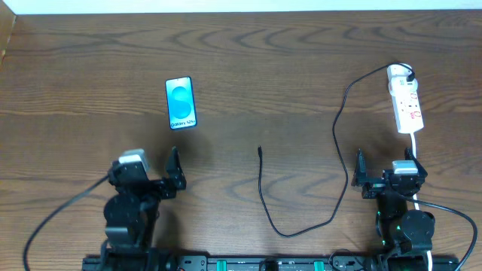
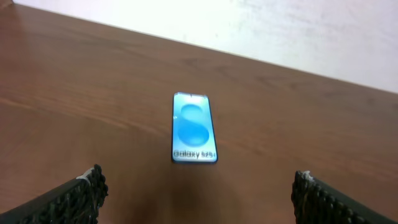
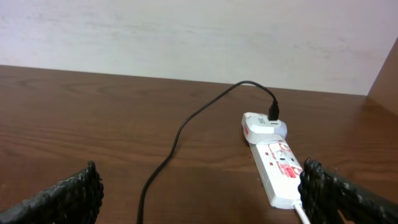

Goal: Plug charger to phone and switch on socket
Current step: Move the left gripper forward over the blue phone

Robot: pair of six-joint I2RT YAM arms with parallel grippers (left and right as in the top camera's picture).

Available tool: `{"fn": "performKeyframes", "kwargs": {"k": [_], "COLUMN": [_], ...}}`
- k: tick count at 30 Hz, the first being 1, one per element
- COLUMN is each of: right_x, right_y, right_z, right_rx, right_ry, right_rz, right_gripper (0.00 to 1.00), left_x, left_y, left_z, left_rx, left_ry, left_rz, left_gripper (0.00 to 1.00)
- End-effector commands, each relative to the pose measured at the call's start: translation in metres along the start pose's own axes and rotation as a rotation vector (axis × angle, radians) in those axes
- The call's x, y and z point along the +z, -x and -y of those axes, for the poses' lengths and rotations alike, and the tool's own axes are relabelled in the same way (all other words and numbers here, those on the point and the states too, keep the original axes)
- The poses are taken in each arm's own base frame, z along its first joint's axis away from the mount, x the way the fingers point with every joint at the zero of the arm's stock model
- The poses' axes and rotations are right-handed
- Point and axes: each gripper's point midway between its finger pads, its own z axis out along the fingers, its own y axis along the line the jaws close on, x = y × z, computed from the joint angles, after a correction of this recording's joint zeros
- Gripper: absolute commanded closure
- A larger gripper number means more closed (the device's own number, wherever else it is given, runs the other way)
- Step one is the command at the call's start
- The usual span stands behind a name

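The left gripper (image 1: pixel 151 172) has its jaws wide apart and grips nothing; the phone (image 1: pixel 181 103) lies flat on the table (image 1: pixel 75 68) beyond it and slightly right, screen up and glowing blue. From the left wrist the phone (image 2: pixel 194 127) sits centred between the two fingers (image 2: pixel 87 190), farther off and clear of both. The right gripper (image 1: pixel 385 172) is spread just as wide and is also empty; the socket (image 1: pixel 405 99) lies beyond it and slightly right, running near to far, and its white cord (image 1: pixel 416 143) trails back beside the gripper. The charger (image 1: pixel 263 192) has its plug at the socket's far end; the cable loops left, swings toward the near edge, then runs back up to a free tip in mid-table between the arms, well apart from the phone. The switches' positions are too small to read; the socket's near end shows just left of the right finger (image 3: pixel 336 193) in the right wrist view; the tip's shape is unclear.
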Motion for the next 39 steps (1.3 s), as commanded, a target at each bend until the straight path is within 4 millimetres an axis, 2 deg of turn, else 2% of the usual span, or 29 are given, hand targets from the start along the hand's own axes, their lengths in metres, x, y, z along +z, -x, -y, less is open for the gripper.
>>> {"fn": "performKeyframes", "kwargs": {"k": [1, 5, 12, 20, 23, 28, 33, 39], "right_x": [0.0, 0.0, 0.0, 0.0, 0.0, 0.0, 0.0, 0.0], "right_y": [0.0, 0.0, 0.0, 0.0, 0.0, 0.0, 0.0, 0.0], "right_z": [0.001, 0.001, 0.001, 0.001, 0.001, 0.001, 0.001, 0.001], "right_rx": [0.005, 0.005, 0.005, 0.005, 0.005, 0.005, 0.005, 0.005], "right_ry": [-0.009, -0.009, -0.009, -0.009, -0.009, -0.009, -0.009, -0.009], "right_rz": [0.002, 0.002, 0.002, 0.002, 0.002, 0.002, 0.002, 0.002], "right_gripper": [0.01, 0.01, 0.01, 0.01, 0.01, 0.01, 0.01, 0.01], "left_x": [0.002, 0.016, 0.044, 0.089, 0.104, 0.127, 0.14, 0.146], "left_y": [0.03, 0.052, 0.074, 0.099, 0.097, 0.077, 0.056, 0.045], "left_z": [0.004, 0.009, 0.018, 0.031, 0.032, 0.041, 0.037, 0.034], "left_rx": [-0.022, -0.032, -0.081, -0.083, -0.083, -0.108, -0.111, -0.112], "left_ry": [0.018, 0.032, 0.081, 0.112, 0.135, 0.099, 0.115, 0.125], "left_rz": [-0.003, -0.059, -0.282, -0.532, -0.631, -0.754, -0.819, -0.85], "left_gripper": [0.03, 0.03, 0.03, 0.03, 0.04, 0.03, 0.02, 0.02]}}
